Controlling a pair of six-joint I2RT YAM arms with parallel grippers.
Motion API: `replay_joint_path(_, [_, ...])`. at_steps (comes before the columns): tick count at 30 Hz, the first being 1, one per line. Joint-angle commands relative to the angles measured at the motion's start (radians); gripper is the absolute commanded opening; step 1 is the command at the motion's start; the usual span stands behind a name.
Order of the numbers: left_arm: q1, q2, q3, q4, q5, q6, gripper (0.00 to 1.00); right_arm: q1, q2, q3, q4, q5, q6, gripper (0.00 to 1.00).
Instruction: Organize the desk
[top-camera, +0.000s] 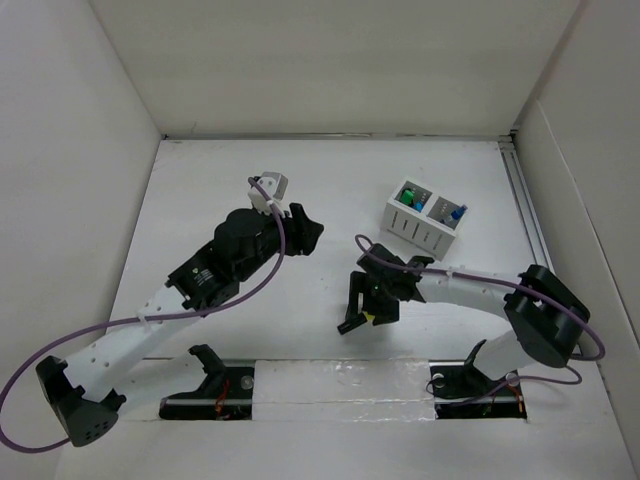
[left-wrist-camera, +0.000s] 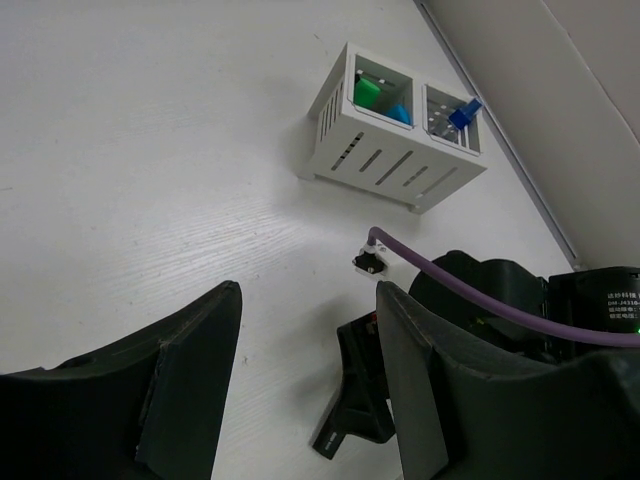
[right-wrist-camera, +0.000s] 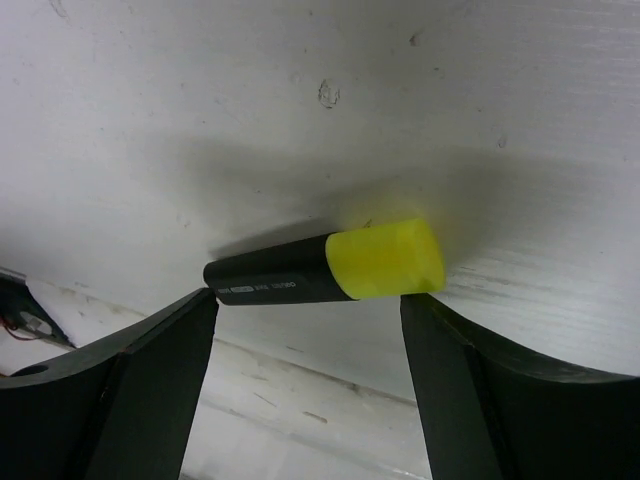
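- Dark fingers (right-wrist-camera: 120, 400) of my right gripper (right-wrist-camera: 308, 310) fill the lower corners of the wrist view, spread wide and gripping nothing.
- Between them, flat on the desk (right-wrist-camera: 200, 100), lies a highlighter (right-wrist-camera: 320, 270). It has a black barrel and a yellow cap, and it sits close to the desk's near edge.
- Its length seems to run roughly from 1 finger toward the other. If I close now I may pinch it end to end, and I judge it could pop out or skid away.
- The barrel looks round, so a careless nudge could roll it toward the seam along the near edge.
- My left gripper (left-wrist-camera: 305, 300) hovers above the desk with its jaws apart, empty.
- A white slotted box (top-camera: 422, 218) with 2 compartments stands toward the far right, well apart from the highlighter. Green and blue items sit inside it.
- My left arm hangs near my right arm, so a wide swing could clip it or snag the purple cable (left-wrist-camera: 470, 280).
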Motion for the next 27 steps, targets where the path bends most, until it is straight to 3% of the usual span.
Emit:
replay_joint_path(1, [0.003,-0.01,0.055,0.0,-0.017,0.007,0.52,-0.006,-0.009,-0.002,0.046,0.051,0.0,0.79])
replay_joint_path(8, [0.003,-0.004,0.07,0.0,-0.031,0.001,0.52,-0.029,0.063,0.051,0.064,0.096,-0.043,0.74])
replay_joint_path(17, [0.003,-0.042,0.067,-0.024,-0.092,0.024,0.52,0.052,0.221,0.217,-0.136,0.313,-0.107,0.6])
replay_joint_path(24, [0.003,-0.064,0.054,-0.029,-0.106,0.05,0.52,0.141,0.292,0.295,-0.314,0.412,-0.087,0.58])
replay_joint_path(27, [0.003,-0.069,0.044,-0.015,-0.114,0.056,0.52,0.166,0.301,0.288,-0.331,0.424,-0.067,0.44])
